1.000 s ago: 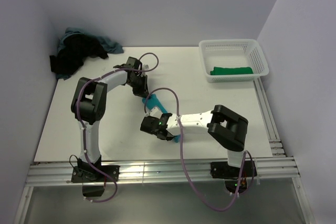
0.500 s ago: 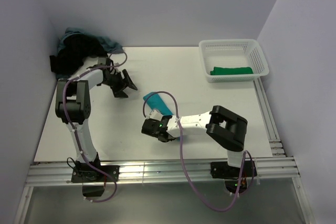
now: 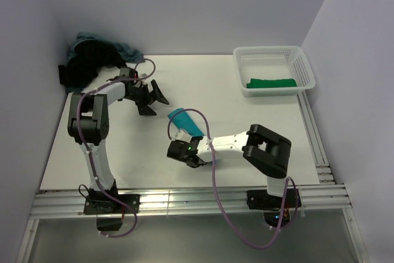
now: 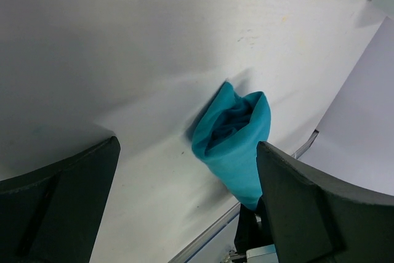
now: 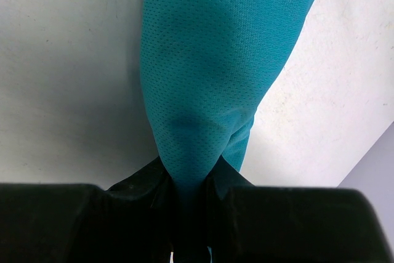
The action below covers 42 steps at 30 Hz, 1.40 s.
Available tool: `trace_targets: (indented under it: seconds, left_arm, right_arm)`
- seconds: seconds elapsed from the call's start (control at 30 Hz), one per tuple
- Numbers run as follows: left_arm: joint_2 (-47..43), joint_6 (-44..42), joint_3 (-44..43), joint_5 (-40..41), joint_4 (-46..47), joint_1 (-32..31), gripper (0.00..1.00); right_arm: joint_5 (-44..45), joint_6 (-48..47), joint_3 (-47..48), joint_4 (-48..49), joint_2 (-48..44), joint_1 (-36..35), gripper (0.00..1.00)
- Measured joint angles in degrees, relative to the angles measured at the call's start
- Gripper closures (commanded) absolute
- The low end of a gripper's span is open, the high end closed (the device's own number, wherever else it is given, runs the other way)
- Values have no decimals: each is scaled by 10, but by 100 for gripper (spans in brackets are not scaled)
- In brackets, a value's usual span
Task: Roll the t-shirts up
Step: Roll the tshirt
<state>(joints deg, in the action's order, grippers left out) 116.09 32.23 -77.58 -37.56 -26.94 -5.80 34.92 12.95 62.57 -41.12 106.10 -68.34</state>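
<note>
Since a second earlier the left gripper [image 3: 152, 97] had let go of the far end of the teal t-shirt [image 3: 185, 120] and drawn off to the left; its jaws stood wide apart, holding nothing, clear of the cloth; the left wrist view looked between its fingers at the roll's open end. The teal t-shirt lay as a narrow roll on the white table [image 3: 246, 118], near the middle, angled from back-left to front-right; it had scarcely shifted. The right gripper [image 5: 188, 180] stayed pinched tight on the roll's near end, the cloth bunching between its fingers. A green t-shirt [image 3: 271, 82] lay folded inside the white basket [image 3: 271, 50] at the back right; a black t-shirt [image 3: 89, 66] and a dusty blue t-shirt [image 3: 126, 48] sat heaped together in the back left corner, as before.
</note>
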Motion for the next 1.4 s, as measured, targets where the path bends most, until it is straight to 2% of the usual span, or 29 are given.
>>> trace_targets:
  seconds: [0.37, 0.73, 0.87, 0.93, 0.97, 1.07, 1.1, 1.17, 1.2, 1.27, 1.3, 1.4]
  left_arm:
    - [66, -57, -110, -1, -64, -72, 2]
    - [102, -93, -160, -12, -131, -115, 12]
    - [110, -106, -168, -7, -158, -118, 21]
    - [116, -113, -176, -5, -171, -119, 32]
    - [118, -118, -177, -4, -176, -119, 44]
    - [131, -119, -180, 0, -189, -123, 63]
    - [134, -118, -180, -1, -193, -124, 73]
    - [139, -117, -183, -1, -200, -125, 79]
    - [142, -117, -185, -2, -203, -125, 87]
    - [146, -116, -192, -3, -212, -125, 91]
    - [148, -116, -195, -3, -215, -125, 97]
    - [150, -114, -198, -3, -219, -125, 100]
  right_arm:
    - [-2, 0, -1, 0, -2, 0, 100]
    - [-3, 0, -3, 0, -4, 0, 100]
    - [-4, 0, -3, -1, -4, -1, 100]
    - [-4, 0, -3, -1, -4, -2, 100]
    - [-4, 0, -3, -1, -4, -2, 100]
    - [-4, 0, -3, -1, -5, -2, 100]
    - [-4, -1, -3, -2, -5, -2, 100]
    - [-4, -2, -3, -3, -5, -3, 100]
    - [-4, -2, -3, -3, -5, -3, 100]
    - [-3, -4, -3, -3, -5, -3, 100]
    - [-3, -5, -3, -3, -5, -3, 99]
    - [-1, -5, -2, -4, -4, -4, 86]
